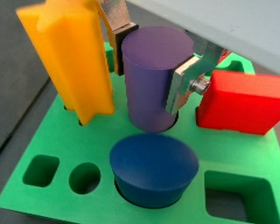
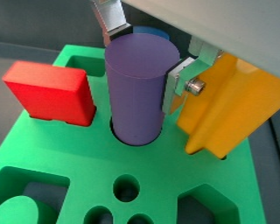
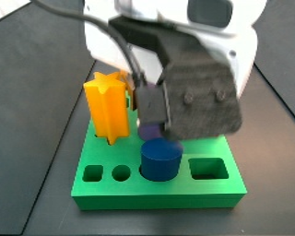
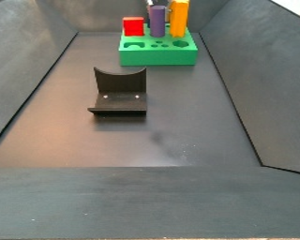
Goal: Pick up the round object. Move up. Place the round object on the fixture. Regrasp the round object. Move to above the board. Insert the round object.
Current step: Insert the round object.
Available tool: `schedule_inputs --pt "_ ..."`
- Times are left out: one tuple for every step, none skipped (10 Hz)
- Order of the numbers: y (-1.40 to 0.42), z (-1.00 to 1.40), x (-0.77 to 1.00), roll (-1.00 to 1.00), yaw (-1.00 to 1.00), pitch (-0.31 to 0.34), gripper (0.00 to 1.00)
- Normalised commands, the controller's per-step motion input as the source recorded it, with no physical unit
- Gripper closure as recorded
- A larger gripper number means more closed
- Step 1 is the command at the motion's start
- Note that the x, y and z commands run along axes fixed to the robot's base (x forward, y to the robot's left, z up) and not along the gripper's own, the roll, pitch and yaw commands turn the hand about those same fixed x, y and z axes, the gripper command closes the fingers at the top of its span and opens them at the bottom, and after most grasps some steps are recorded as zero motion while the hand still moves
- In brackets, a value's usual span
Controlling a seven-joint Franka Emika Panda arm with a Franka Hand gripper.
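In both wrist views the gripper [image 1: 150, 51] stands over the green board [image 1: 73, 140], its silver fingers [image 1: 185, 83] pressed on either side of the purple peg [image 1: 153, 77], clamped on it. The peg is upright with its lower end down in a hole of the board. No writing or label can be read on any piece.

In a wrist view, an orange star-shaped block [image 1: 70, 61] stands just beside the peg on one side and a red block [image 1: 245, 101] on the other; a dark blue cylinder [image 1: 153, 169] sits in the board near the peg, with empty holes around it.

In a wrist view the peg [image 2: 140, 87] again stands between the red block [image 2: 49, 91] and the orange block [image 2: 227, 107], the gripper [image 2: 143, 54] around its top.

In a side view the arm's white and grey body hides most of the peg; the gripper [image 3: 151, 109] is above the board [image 3: 157, 180], between the orange block [image 3: 107, 109] and the blue cylinder [image 3: 160, 159].

In a side view the fixture [image 4: 117, 91] stands on the dark floor, well apart from the board [image 4: 159, 52], where the peg [image 4: 157, 21] rises.
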Motion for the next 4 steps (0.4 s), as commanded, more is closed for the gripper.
schedule_inputs --pt "-0.05 -0.58 0.08 0.09 0.0 0.0 1.0" --pt "-0.12 0.0 0.0 0.09 0.0 0.0 1.0" --pt "-0.02 0.0 0.0 0.03 0.0 0.0 1.0" --pt "0.0 0.0 0.0 0.02 0.0 0.0 1.0"
